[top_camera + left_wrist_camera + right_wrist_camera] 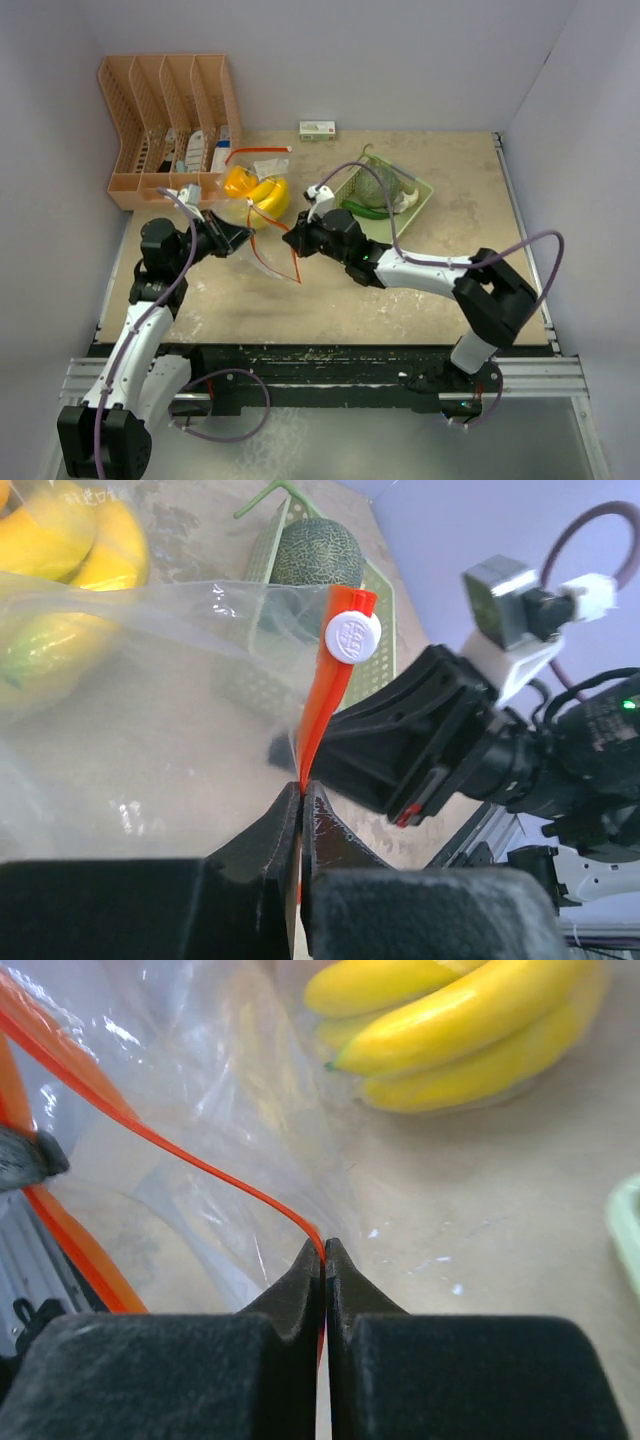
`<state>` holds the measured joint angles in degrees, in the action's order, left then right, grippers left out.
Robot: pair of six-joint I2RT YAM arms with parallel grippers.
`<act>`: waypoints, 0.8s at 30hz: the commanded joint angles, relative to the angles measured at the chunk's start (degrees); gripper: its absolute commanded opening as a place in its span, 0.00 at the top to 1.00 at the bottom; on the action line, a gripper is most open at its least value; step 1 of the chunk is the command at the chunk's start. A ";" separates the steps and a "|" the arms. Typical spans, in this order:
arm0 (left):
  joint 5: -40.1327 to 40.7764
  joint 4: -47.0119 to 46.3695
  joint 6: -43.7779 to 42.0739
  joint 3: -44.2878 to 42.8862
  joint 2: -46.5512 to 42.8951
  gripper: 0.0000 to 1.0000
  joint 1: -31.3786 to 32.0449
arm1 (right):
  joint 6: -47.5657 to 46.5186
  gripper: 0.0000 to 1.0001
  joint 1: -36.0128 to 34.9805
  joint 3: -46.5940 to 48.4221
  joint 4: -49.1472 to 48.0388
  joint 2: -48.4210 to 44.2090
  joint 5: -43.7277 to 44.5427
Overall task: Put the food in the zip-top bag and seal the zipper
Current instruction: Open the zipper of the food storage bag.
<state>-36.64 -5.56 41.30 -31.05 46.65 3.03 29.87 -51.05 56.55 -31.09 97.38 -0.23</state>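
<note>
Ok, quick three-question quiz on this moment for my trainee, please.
1. Fill in: the bananas lie inside the ___.
2. True or false: the melon is in the bag too.
3. The right end effector is shut on: A) the bag's orange zipper strip, B) the bananas, C) the melon.
Key: 1 bag; 2 false, it sits in the basket; 3 A.
</note>
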 commanded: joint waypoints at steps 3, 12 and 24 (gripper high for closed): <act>0.70 4.65 -4.50 -0.25 -1.83 0.85 -0.04 | -0.72 1.00 0.16 -3.04 -0.45 -9.99 10.21; -0.61 -0.23 -1.98 -0.42 1.11 0.51 1.63 | -0.42 1.00 -2.74 -0.96 -0.82 -9.84 9.57; 12.37 -3.99 -3.56 -0.93 -1.54 0.01 13.38 | -1.07 1.00 -3.94 0.66 -0.41 -8.77 10.29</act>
<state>-28.42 -5.23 38.94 -31.00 43.62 16.12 29.76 -54.48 53.91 -29.74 89.36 8.27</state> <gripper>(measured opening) 0.989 0.005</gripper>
